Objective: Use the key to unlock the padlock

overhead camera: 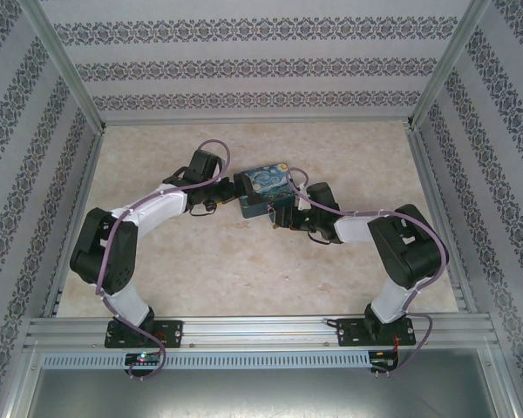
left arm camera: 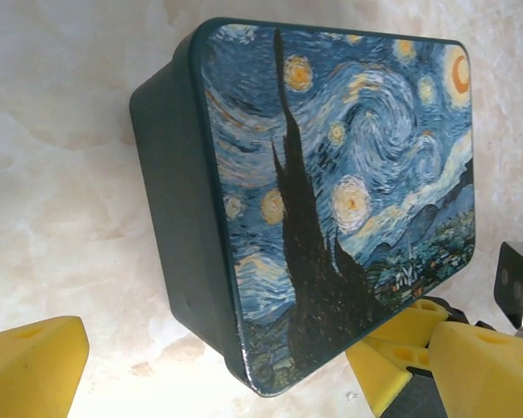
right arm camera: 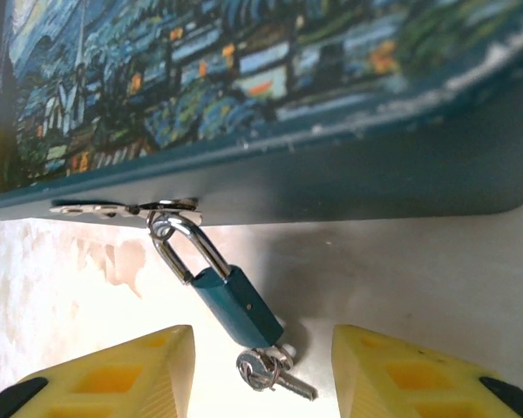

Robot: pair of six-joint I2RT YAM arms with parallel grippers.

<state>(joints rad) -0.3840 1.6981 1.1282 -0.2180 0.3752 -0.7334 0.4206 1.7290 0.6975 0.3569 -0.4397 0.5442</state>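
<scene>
**Two parted grippers close on a locked tin**

The left gripper (overhead camera: 224, 198) sits at the left end of the dark blue rectangular tin with the swirling night-sky print (overhead camera: 263, 187), which rests on the pale marbled table (overhead camera: 244, 279). In its wrist view the yellow foam fingers (left arm camera: 30, 366) stand wide apart and grip nothing. The tin's near corner (left arm camera: 270, 348) lies between them, clear of the left finger and close to the right one. Whether that one touches is not plain.

The small teal-bodied padlock (right arm camera: 237, 305) hangs on the tin's front edge. Its thin silvery shackle (right arm camera: 187, 248) passes through the metal hasp (right arm camera: 126, 209) and looks shut. The tiny silvery key (right arm camera: 275, 373), with its ring, lies at the lock's lower end. It may be seated in the keyhole, but the picture does not settle that.

The right gripper (right arm camera: 261, 340) faces the lock, its yellow fingers (right arm camera: 126, 379) spread on either side of the key and holding nothing.

The step in hand appears to be taking hold of the key. To do it well, the left jaws would best close on the tin first, so the box cannot slide. The right fingers should then pinch the key's flat head squarely, not the ring, and turn about the lock's long axis without dragging the hanging body sideways.
</scene>
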